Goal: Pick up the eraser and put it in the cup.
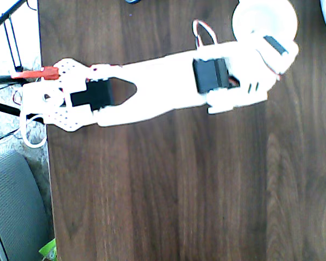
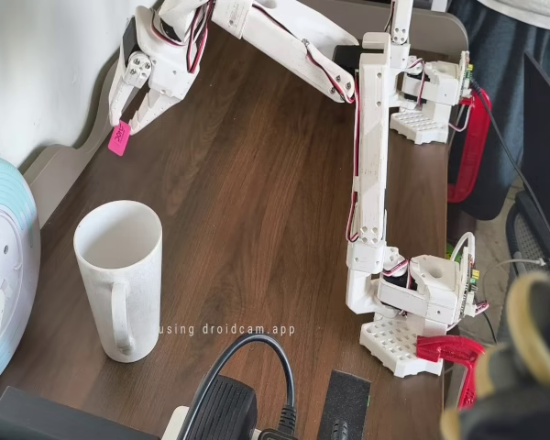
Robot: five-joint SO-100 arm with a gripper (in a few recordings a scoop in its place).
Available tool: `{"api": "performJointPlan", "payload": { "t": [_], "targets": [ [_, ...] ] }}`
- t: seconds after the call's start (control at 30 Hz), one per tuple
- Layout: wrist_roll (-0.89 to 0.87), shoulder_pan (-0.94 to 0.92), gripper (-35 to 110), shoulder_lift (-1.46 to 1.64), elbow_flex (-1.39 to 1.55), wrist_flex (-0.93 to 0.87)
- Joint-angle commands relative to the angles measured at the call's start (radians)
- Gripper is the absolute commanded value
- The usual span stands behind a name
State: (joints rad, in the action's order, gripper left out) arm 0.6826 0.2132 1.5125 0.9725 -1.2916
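In the fixed view the white arm [image 2: 284, 41] reached across the dark wooden table [image 2: 257, 211] toward the pale wall at the left, and its claw [image 2: 131, 117] pointed downward, raised clear of the tabletop. The two white fingers [image 2: 156, 108] came together at their tips, pinched on the eraser [image 2: 119, 137], a small pink block that hung tilted from the tips, in the air above the table's left edge. The cup [image 2: 119, 280], a white mug with its handle turned toward the camera, stood upright on the table nearer the camera than the claw and well apart from it; nothing could be seen inside it from this angle. Just left of the cup, a bluish-white round object [image 2: 5, 275] was cut off by the picture's edge.

In the overhead view the arm [image 1: 152, 92] stretched from its base at the left edge toward the top right, where its far end overlapped the cup's white rim [image 1: 247, 13]. The eraser and the finger tips could not be made out there.
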Motion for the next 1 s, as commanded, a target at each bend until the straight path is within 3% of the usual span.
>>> {"api": "performJointPlan", "payload": {
  "t": [0.0,0.6,0.67,0.77,0.87,0.97],
  "targets": [
    [0.043,0.054,0,0.015,-0.037,0.035],
    [0.532,0.13,0,-0.222,-0.035,0.026],
    [0.476,0.117,25,-0.219,-0.037,0.034],
    [0.531,0.107,32,-0.218,-0.037,-0.005],
    [0.551,0.107,23,-0.198,-0.037,-0.032],
    [0.523,0.117,3,-0.155,-0.037,-0.055]
  ]
}}
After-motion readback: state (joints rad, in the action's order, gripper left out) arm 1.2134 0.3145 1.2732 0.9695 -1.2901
